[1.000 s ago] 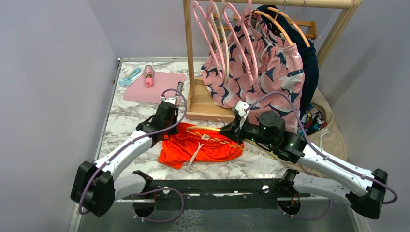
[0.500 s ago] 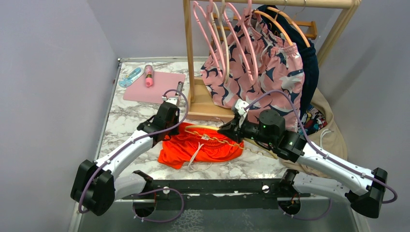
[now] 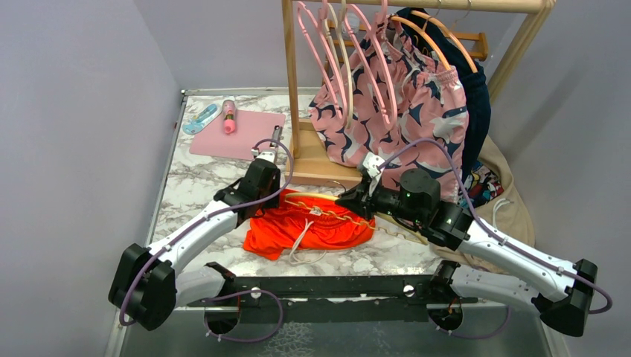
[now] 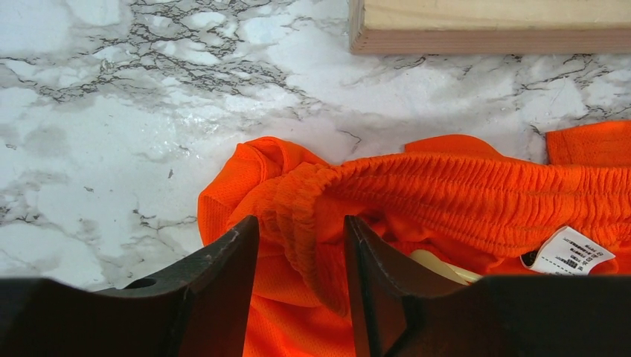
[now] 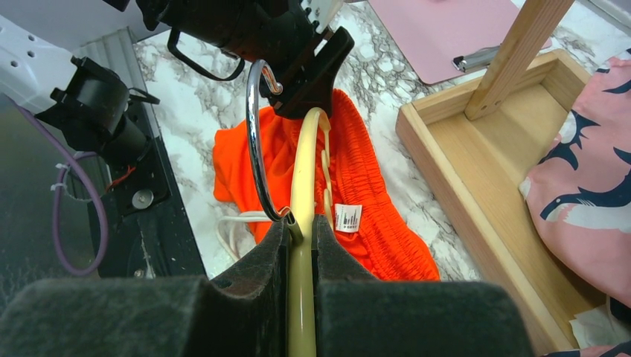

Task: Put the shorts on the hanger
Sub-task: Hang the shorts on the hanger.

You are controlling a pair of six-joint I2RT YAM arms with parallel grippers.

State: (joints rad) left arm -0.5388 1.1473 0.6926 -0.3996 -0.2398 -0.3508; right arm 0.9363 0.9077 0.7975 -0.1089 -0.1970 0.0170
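- The left hand (image 4: 299, 232) is open around a bunched fold of the elastic waistband of the shorts (image 4: 446, 186). The fabric lies loosely between its two dark fingers (image 4: 231, 275).
- From that hand, the rest of the orange shorts spreads away to its right, lying flat on the marble desk (image 4: 111, 111). A white care label (image 4: 569, 251) sits on the fabric further right.
- Ahead of the left hand, past a strip of bare marble, is the wooden base of the clothes rack (image 4: 491, 26).
- The right hand (image 5: 300, 224) is clamped tight on the pale-yellow hanger (image 5: 306, 156), which runs straight out ahead of its fingers and over the shorts.
- The hanger's metal hook (image 5: 253, 134) curves up just left of the right hand's grip.
- The far end of the hanger reaches the left hand's fingers.
- In the top view, a white drawstring (image 3: 301, 242) trails from the shorts toward the arm bases.
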